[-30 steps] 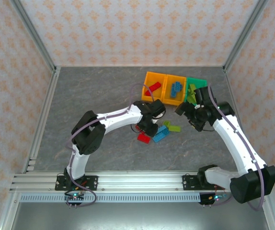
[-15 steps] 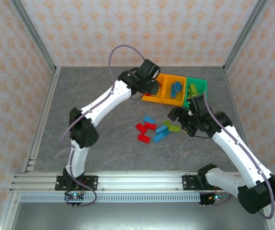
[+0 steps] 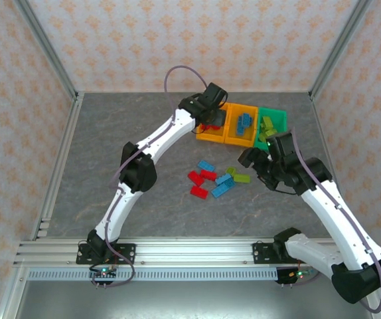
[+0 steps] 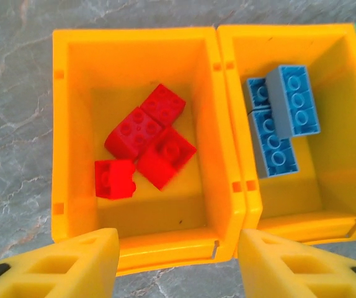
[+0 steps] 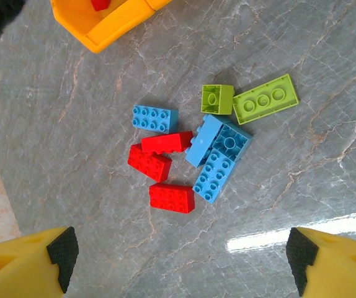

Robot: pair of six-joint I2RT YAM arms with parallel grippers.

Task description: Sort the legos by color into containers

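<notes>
Four red bricks (image 4: pixel 142 138) lay in their orange bin (image 4: pixel 66 124), about nine loose bricks (image 5: pixel 212 177) were unsorted, and the left gripper (image 4: pixel 178 257) and right gripper (image 5: pixel 181 264) were both spread, empty.

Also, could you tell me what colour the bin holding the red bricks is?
That bin is orange; the left wrist view shows it best.

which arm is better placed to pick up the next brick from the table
Probably the right: the right gripper, open, hangs directly above the loose bricks, while the left gripper is away over the orange bin of red bricks.
</notes>
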